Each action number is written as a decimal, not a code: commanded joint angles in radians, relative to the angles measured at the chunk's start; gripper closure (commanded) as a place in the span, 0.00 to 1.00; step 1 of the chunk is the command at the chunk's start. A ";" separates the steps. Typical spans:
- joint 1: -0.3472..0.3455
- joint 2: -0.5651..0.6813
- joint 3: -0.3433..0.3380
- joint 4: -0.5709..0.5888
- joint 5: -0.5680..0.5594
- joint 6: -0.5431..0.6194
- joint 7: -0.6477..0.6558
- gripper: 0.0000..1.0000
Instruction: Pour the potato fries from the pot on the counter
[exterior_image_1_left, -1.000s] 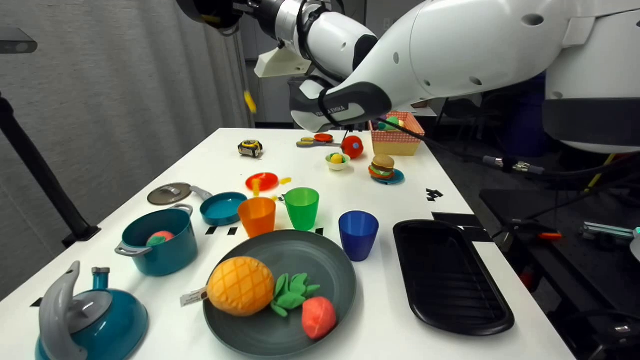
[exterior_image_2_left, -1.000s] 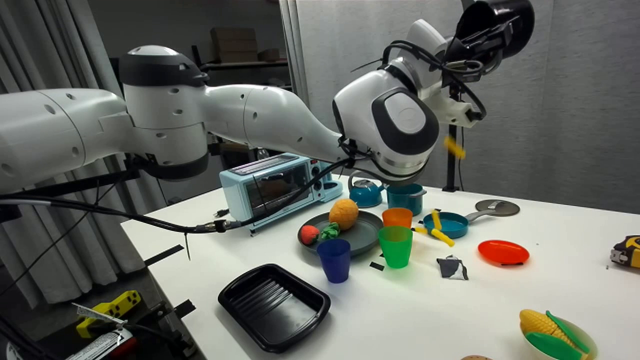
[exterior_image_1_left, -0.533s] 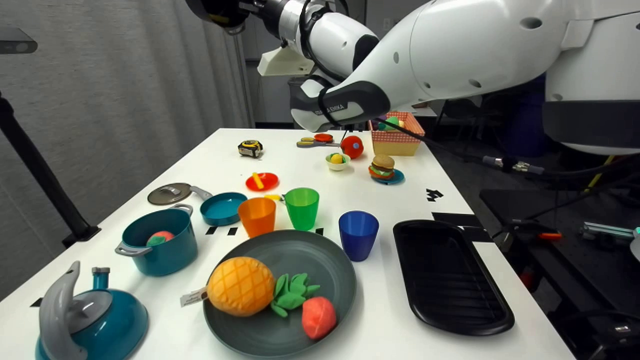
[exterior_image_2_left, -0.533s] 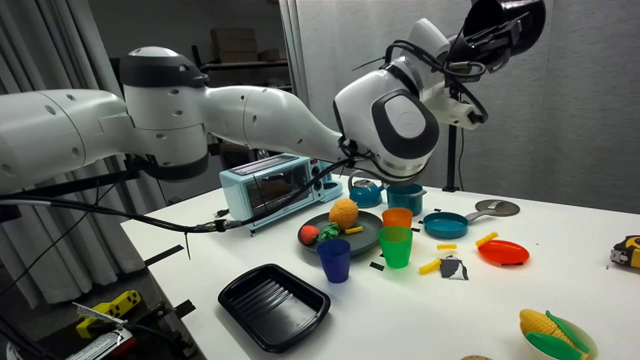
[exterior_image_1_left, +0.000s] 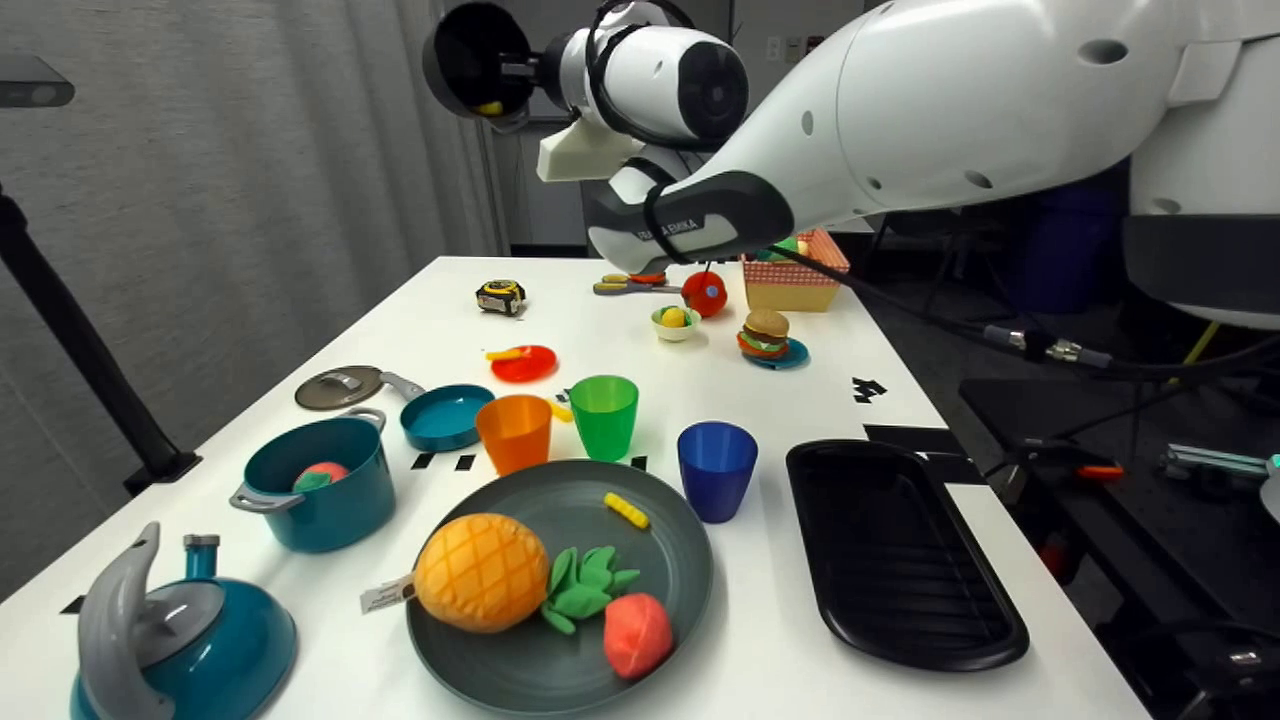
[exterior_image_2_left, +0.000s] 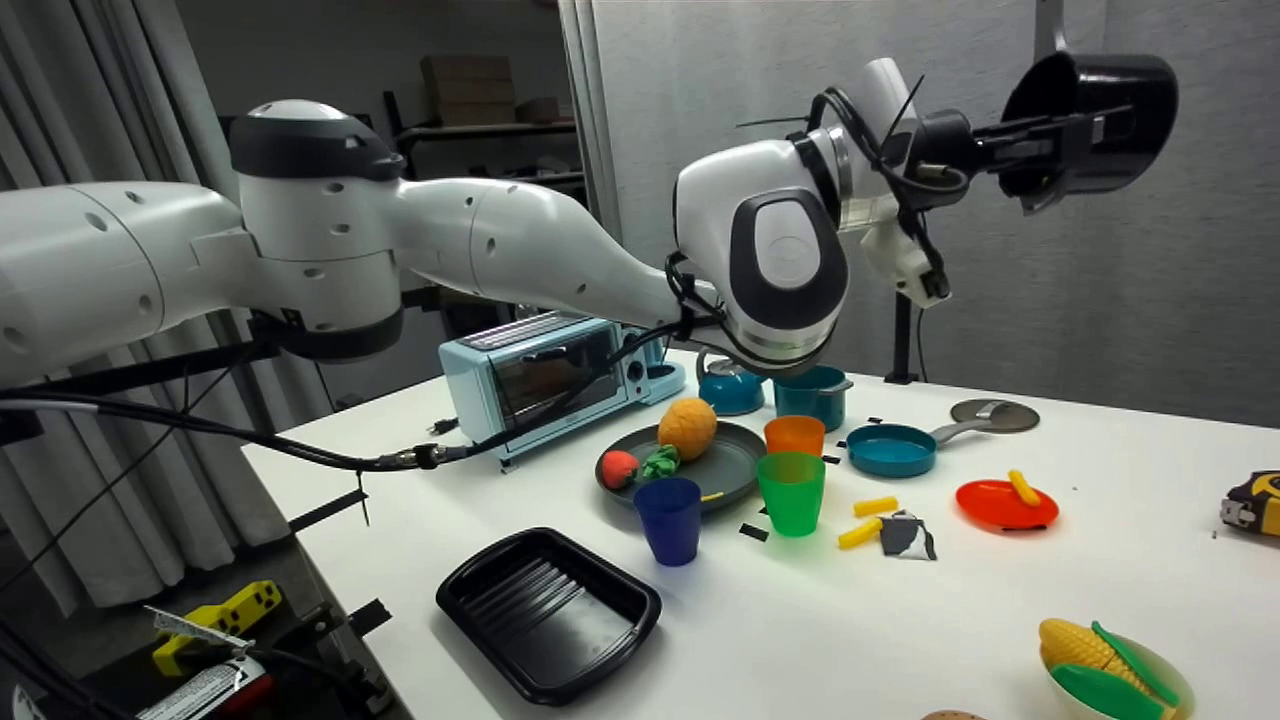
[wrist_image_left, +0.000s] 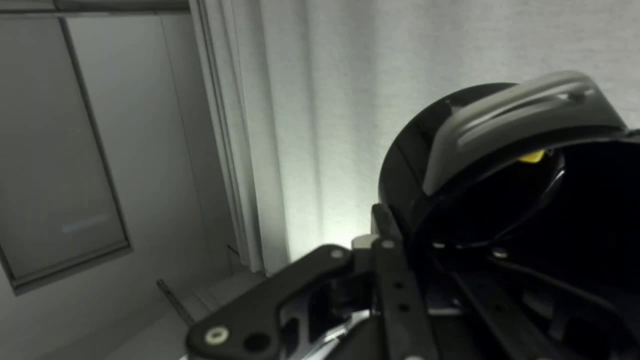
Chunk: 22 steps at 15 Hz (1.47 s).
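Pour looks mostly done IMO: in an exterior view 2 fries (exterior_image_2_left: 876, 506) lie on the counter (exterior_image_2_left: 760, 640) just R of frame centre, a third fry (exterior_image_2_left: 1023, 488) lies across the edge of the red plate (exterior_image_2_left: 985, 505) farther R, & a fourth fry (exterior_image_2_left: 711, 496) is on the gray plate (exterior_image_2_left: 740, 462) mid-frame. Pot (exterior_image_2_left: 1137, 130) is up in the air, top R of frame, on its side; gripper (exterior_image_2_left: 1070, 143) pinches its wall. Wrist view shows a yellow bit (wrist_image_left: 532, 156) inside the pot, upper R of frame, prob. 1 more fry, so what's left = tip farther & get that out. Rest of the inside is too dark to tell. Around: orange cup (exterior_image_2_left: 795, 435), green cup (exterior_image_2_left: 792, 495) & blue cup (exterior_image_2_left: 672, 525) bunched mid-frame, teal pan (exterior_image_2_left: 892, 450) to their R, black tray (exterior_image_2_left: 580, 600) lower L, toaster oven (exterior_image_2_left: 550, 375) L of centre. Nothing blocks the pot itself AFAICT, but cups, pan & plates crowd the landing area & could catch a fry.
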 joint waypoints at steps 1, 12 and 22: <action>0.074 -0.050 0.020 -0.079 0.000 -0.181 -0.018 0.99; -0.052 -0.276 0.077 0.136 -0.264 -0.826 0.021 0.99; -0.401 -0.401 0.297 0.451 -0.384 -1.427 -0.115 0.99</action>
